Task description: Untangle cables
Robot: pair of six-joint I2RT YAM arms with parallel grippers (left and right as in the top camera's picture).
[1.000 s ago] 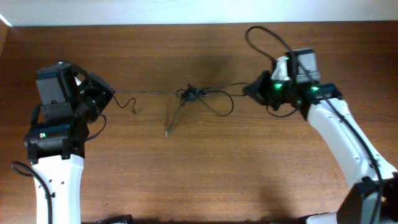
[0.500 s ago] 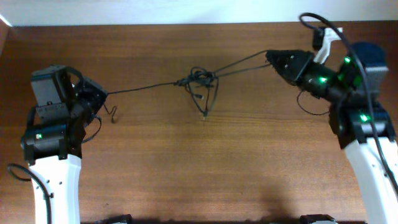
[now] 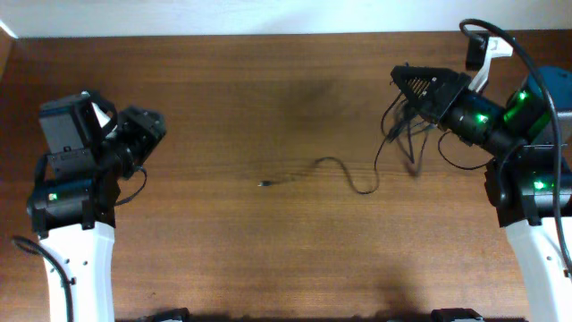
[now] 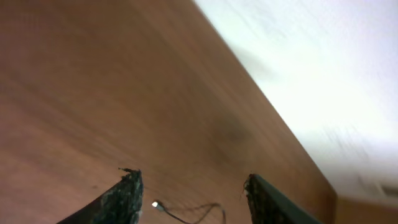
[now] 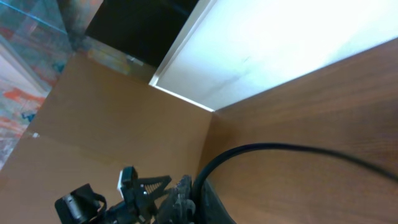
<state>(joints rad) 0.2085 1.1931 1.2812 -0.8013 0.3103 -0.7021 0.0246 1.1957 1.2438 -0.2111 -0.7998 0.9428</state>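
The right claw (image 3: 398, 80) is shut on the cables (image 3: 404, 127), which hang in a loose bunch just under its tip. One cord leaves that bunch and lies on the tabletop (image 3: 268, 259), ending in a small silvery plug (image 3: 264, 184). This cord's long axis runs roughly from arm to arm, with a dip and a hump along the way.

Taking the plug as the mark, the right claw sits well off to its right and farther back. The left claw (image 3: 154, 123) sits off to its left, also a little back, and looks somewhat nearer. The left claw is open and holds nothing. In the left wrist view its fingers (image 4: 127, 198) frame the plug far ahead, so it already points that way. The free left arm looks the likelier one to reach for the plug.

A second ago a cord was stretched tight between both claws with a knot midway. Since then the left claw has let go, and the right arm has drawn the knot away to the plug's right.
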